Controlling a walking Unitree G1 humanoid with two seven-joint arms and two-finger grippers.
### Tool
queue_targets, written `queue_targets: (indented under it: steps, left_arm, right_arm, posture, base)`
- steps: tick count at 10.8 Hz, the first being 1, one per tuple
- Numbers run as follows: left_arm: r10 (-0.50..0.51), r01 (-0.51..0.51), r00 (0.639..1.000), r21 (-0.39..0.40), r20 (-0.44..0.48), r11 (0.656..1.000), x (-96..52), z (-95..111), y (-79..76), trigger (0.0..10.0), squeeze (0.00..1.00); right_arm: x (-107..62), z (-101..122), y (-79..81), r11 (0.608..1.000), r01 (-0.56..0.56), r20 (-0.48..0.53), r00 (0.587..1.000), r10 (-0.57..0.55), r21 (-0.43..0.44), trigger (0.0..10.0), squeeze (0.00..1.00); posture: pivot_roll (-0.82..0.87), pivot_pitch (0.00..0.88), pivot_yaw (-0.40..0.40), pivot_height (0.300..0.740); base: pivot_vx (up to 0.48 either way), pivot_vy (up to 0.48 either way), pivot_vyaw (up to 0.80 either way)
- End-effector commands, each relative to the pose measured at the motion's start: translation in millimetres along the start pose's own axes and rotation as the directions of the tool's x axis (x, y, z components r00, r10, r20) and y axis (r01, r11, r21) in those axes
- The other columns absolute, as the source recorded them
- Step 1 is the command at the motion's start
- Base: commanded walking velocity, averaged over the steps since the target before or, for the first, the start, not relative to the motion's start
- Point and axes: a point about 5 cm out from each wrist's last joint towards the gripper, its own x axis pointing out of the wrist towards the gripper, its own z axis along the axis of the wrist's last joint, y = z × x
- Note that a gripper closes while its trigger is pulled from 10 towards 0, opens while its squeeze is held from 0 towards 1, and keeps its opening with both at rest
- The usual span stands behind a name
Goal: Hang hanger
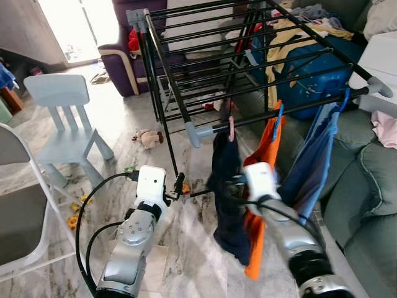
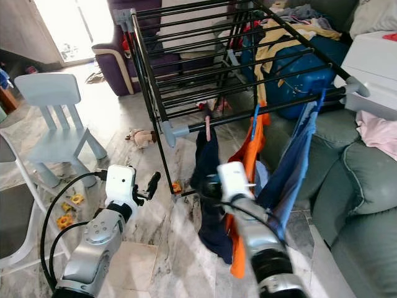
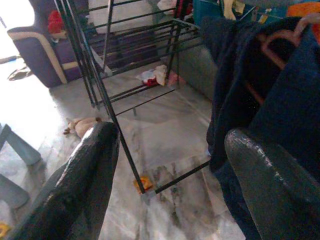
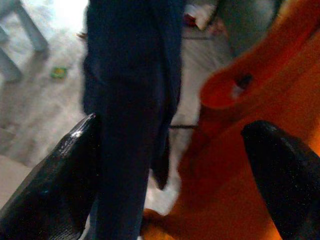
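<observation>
From the head camera I have a black drying rack (image 1: 236, 62) spread across the 12 o'clock half of my view, with its front bar (image 1: 279, 112) running from 9 o'clock up toward 3 o'clock. The pink hanger (image 1: 231, 128) is hooked over that bar near its low end, carrying a dark navy garment (image 1: 226, 192) that hangs straight down to about 6 o'clock of the rack. Just beside it at 3 o'clock hangs an orange garment (image 1: 263, 186) on a blue hanger (image 1: 278, 115), and further along at 3 o'clock a blue garment (image 1: 313, 164).

My right gripper (image 4: 165, 165) sits at the navy garment, fingers spread wide: in the right wrist view the navy cloth hangs against one finger (image 4: 55, 175) and the orange cloth lies in front of the other, neither pinched. My left gripper (image 1: 181, 184) is raised at 9 o'clock of the navy garment, near it but apart, also spread wide and holding nothing; its wrist view shows the rack's leg and the marble floor (image 3: 165, 145) between its fingers.

At 10 o'clock of my view stands a pale blue child's chair (image 1: 65, 124), a small stuffed toy (image 1: 147, 138) lies on the floor by the rack, and a grey-green sofa (image 1: 366, 180) fills the 3 o'clock side
</observation>
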Motion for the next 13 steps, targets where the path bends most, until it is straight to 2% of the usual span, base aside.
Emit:
queue_targets:
  steps: [1, 4, 5, 6, 7, 10, 13]
  left_arm:
    - [0.008, -0.008, 1.0, 0.009, -0.023, 1.0, 0.0, -3.5, 1.5, 10.0, 0.0]
    - [0.003, -0.002, 1.0, 0.015, -0.031, 1.0, 1.1, -4.5, 2.2, 10.0, 0.0]
    - [0.004, -0.004, 0.999, 0.017, -0.035, 1.0, 0.3, -5.4, 2.7, 10.0, 0.0]
    - [0.005, -0.004, 0.999, 0.017, -0.037, 1.0, 0.1, -5.8, 2.7, 10.0, 0.0]
    - [0.006, -0.006, 0.999, 0.016, -0.038, 1.0, 0.0, -5.9, 2.4, 10.0, 0.0]
    - [0.004, -0.003, 0.999, 0.022, -0.05, 1.0, -1.2, -7.1, 2.0, 10.0, 0.0]
    - [0.002, 0.0, 0.998, 0.025, -0.06, 1.0, -1.9, -9.0, 1.1, 10.0, 0.0]
  right_arm:
    - [2.3, 3.4, 2.1, 1.0, 0.002, -0.002, 1.0, -0.002, 0.007, 10.0, 0.0]
    - [6.3, 10.6, 2.3, 1.0, -0.01, 0.027, 1.0, 0.01, 0.0, 10.0, 0.0]
    - [9.0, 15.9, 4.2, 1.0, -0.029, 0.045, 0.999, 0.029, -0.003, 9.6, 0.0]
    - [10.6, 18.3, 4.0, 0.999, -0.033, 0.05, 0.998, 0.033, -0.005, 2.4, 0.0]
    - [13.3, 23.0, 2.3, 0.999, -0.032, 0.057, 0.998, 0.033, -0.007, 0.0, 0.0]
    - [15.6, 27.9, -0.2, 0.999, -0.046, 0.087, 0.995, 0.045, 0.012, 0.0, 0.0]
    - [14.4, 21.9, 0.0, 0.998, -0.054, 0.085, 0.995, 0.052, 0.02, 0.0, 0.0]
  posture:
    - [-0.08, 0.0, 0.078, 0.74]
    - [-0.08, 0.0, 0.08, 0.74]
    - [-0.07, 0.0, 0.078, 0.74]
    - [-0.07, 0.0, 0.078, 0.74]
    - [-0.07, 0.0, 0.078, 0.74]
    - [-0.06, 0.0, 0.075, 0.74]
    - [-0.07, 0.0, 0.078, 0.74]
  base:
    - [0.0, 0.0, 0.0]
    - [0.0, 0.0, 0.0]
    - [0.0, 0.0, 0.0]
    - [0.0, 0.0, 0.0]
    - [0.0, 0.0, 0.0]
    - [0.0, 0.0, 0.0]
    - [0.0, 0.0, 0.0]
